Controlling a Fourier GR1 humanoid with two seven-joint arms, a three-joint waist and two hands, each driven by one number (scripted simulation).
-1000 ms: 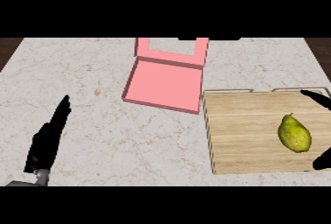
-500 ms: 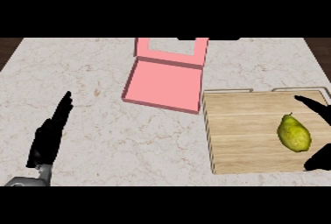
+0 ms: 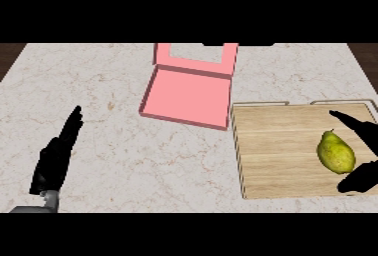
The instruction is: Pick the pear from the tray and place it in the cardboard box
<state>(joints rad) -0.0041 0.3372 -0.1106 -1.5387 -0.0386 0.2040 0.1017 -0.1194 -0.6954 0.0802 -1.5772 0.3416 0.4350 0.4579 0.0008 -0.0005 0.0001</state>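
Left hand (image 3: 55, 157): flat black all over, silhouette-like. Long thin fingers (image 3: 72, 122) taper to a point, with a broader black palm block behind them. Just behind the palm, a narrow grey wrist piece (image 3: 50, 196) joins a wider grey forearm (image 3: 29, 209), smooth and much lighter than the hand. Right hand (image 3: 362, 177): same flat black. Only a slim pointed finger and a rounded blunt thumb lump show. Surface detail too dark to tell.

The tabletop (image 3: 148, 150) is pale marble, crossed by faint brownish veins. Past its far corners, a dark brown surface (image 3: 10, 52) shows at the upper left and upper right.
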